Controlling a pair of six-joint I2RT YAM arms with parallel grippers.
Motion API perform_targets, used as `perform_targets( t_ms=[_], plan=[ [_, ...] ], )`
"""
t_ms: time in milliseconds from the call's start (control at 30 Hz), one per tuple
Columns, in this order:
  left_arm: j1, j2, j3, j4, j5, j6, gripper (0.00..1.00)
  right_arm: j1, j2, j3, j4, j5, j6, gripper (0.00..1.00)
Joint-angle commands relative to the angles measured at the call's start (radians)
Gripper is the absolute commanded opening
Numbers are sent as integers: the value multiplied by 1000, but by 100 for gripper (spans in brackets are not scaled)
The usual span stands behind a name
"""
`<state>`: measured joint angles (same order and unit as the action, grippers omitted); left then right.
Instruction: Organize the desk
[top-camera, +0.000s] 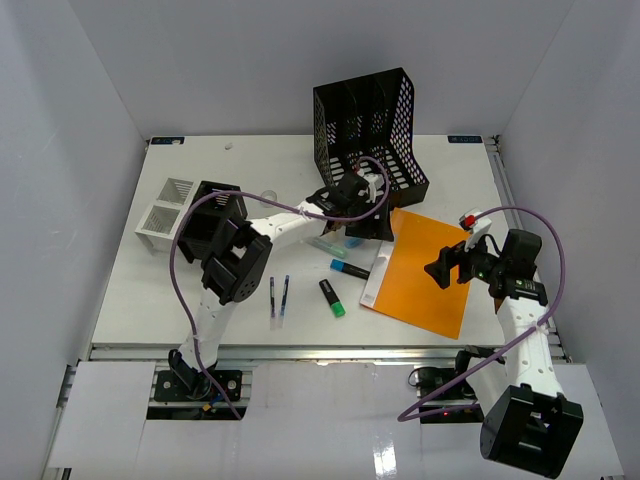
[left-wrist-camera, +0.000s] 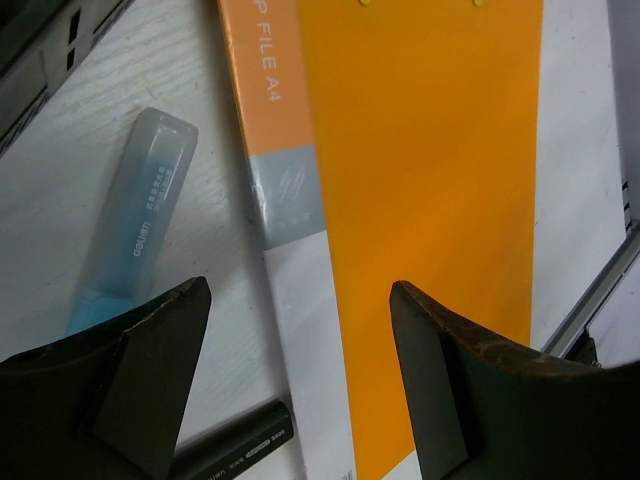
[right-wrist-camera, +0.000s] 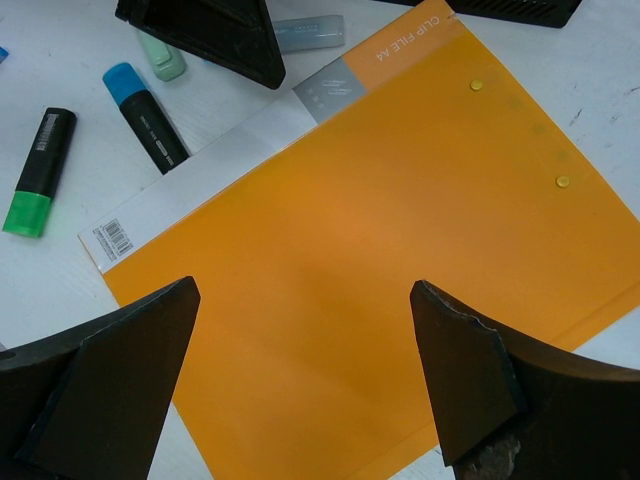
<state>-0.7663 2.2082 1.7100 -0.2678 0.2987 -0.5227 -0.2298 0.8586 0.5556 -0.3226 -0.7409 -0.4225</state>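
Note:
The desk (top-camera: 130, 290) is a white tabletop with a metal rail (top-camera: 320, 351) on its front edge. An orange clip file (top-camera: 425, 270) lies flat at centre right. My left gripper (top-camera: 372, 224) is open and empty, low over the file's white left strip (left-wrist-camera: 300, 300), with one finger on each side of that edge. My right gripper (top-camera: 446, 266) is open and empty, above the orange file (right-wrist-camera: 380, 230). A blue-capped highlighter (top-camera: 350, 268), a green-capped highlighter (top-camera: 332, 297) and two pens (top-camera: 278, 296) lie left of the file.
A black mesh file holder (top-camera: 365, 130) stands at the back, just behind my left gripper. A white slotted organizer (top-camera: 165, 212) sits at the left. A translucent blue stick (left-wrist-camera: 135, 235) and a black marker (left-wrist-camera: 235, 450) lie beside the file's edge.

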Motion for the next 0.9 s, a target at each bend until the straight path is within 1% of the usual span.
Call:
perform_targets(
  t_ms=[0, 200, 533, 667, 767, 833, 867],
  plan=[
    [-25, -3, 39, -60, -14, 40, 81, -5, 6, 44, -3, -23, 5, 93],
    [-38, 24, 37, -59, 58, 29, 77, -6, 10, 41, 0, -17, 3, 95],
    [-44, 52, 39, -41, 83, -15, 73, -14, 15, 37, 3, -13, -1, 97],
    [-46, 60, 37, -35, 90, -28, 71, -18, 37, 36, 22, 47, 21, 100],
    [-47, 59, 37, -33, 93, -33, 71, -58, 121, 73, 35, 86, 106, 100],
    [-47, 56, 36, -29, 97, -34, 71, -103, 228, 108, 29, 54, 153, 99],
    [-47, 54, 34, -28, 98, -34, 71, -130, 270, 126, 27, 34, 177, 97]
  ],
)
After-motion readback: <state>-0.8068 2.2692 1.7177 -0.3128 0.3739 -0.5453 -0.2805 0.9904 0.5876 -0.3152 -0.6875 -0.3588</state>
